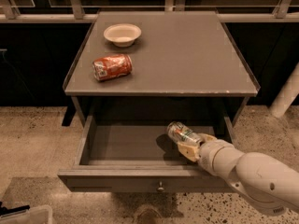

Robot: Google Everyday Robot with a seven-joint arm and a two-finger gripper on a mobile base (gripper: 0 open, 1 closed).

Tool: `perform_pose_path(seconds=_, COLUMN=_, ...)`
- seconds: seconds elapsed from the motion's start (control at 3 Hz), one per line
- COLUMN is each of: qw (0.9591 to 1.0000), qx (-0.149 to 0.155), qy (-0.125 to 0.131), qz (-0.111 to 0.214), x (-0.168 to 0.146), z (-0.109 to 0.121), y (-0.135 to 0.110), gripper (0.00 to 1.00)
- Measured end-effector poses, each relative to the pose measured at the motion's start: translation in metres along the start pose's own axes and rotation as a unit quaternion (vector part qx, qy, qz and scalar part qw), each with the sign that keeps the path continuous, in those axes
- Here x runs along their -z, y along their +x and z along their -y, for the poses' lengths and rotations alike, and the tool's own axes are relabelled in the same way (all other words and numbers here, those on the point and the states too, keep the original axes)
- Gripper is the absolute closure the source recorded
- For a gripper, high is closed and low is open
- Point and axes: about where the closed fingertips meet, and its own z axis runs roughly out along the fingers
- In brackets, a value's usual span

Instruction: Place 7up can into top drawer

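Observation:
The 7up can [181, 133], silvery with green markings, lies tilted in my gripper [189, 143], just above the floor of the open top drawer [117, 146] at its right side. My gripper is shut on the can, its pale fingers [188, 150] around the can's lower end. My white arm comes in from the lower right over the drawer's front panel, which carries a small round knob [160, 187]. The can's shadow falls on the drawer floor right beside it.
On the grey cabinet top [187, 55] lie an orange-red can [112, 67] on its side and a small white bowl [122, 34]. A pale grey railing runs behind. A white post [286, 97] stands at the right. Speckled floor surrounds the cabinet.

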Motion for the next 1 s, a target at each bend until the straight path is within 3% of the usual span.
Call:
perform_pose_path(seconds=0.33, qw=0.9997, qx=0.003, qy=0.001, qz=-0.024, x=-0.0219, z=0.0084, y=0.0079, gripper=1.00)
perform_pose_path(seconds=1.0, qw=0.9996, qx=0.009, qy=-0.001, qz=-0.028, x=-0.0277, z=0.0085, y=0.0077, gripper=0.58)
